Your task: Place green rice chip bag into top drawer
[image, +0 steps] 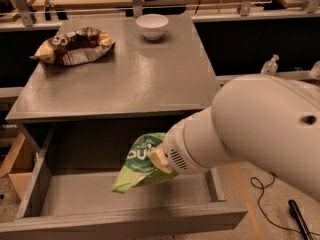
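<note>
tables: 1, the table (140,79)
drawers: 1, top drawer (100,225), pulled out at table front
snack bags: 2 total
green: 1, green rice chip bag (136,165), in front of table, below its top, over drawer
brown-yellow: 1, brown-yellow bag (75,45), on table, back-left corner
bowls: 1, white bowl (152,25), on table, back edge
grippers: 1, gripper (159,159), in front of table, w/ fingers clamped on green bag
bottles: 1, clear bottle (271,65), right of table
boxes: 1, cardboard box (12,166), left of table, low
</note>
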`<state>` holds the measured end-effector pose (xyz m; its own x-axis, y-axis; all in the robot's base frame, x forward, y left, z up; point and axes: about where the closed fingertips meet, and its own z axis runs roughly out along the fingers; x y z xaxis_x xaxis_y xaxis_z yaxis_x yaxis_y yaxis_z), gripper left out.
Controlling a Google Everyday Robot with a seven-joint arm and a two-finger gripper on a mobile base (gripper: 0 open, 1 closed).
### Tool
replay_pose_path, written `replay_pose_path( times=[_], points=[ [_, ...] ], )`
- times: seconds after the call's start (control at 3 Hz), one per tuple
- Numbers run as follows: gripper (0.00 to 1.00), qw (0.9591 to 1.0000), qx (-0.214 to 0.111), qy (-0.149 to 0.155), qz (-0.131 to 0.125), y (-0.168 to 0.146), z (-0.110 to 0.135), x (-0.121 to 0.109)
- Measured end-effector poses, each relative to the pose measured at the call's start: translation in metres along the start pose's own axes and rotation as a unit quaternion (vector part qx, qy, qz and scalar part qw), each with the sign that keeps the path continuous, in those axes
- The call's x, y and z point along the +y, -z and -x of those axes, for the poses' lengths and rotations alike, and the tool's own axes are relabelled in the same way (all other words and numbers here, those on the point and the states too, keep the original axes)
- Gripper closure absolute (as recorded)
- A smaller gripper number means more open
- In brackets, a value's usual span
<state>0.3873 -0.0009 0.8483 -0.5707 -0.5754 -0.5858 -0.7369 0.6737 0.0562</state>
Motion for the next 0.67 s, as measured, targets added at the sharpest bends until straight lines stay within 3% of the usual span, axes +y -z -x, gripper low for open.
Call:
replay_pose_path(
  times=[0.67],
  points=[
    [1.00,0.9996,0.006,-0.009,-0.025,-0.056,0.013,-0.043]
  ],
)
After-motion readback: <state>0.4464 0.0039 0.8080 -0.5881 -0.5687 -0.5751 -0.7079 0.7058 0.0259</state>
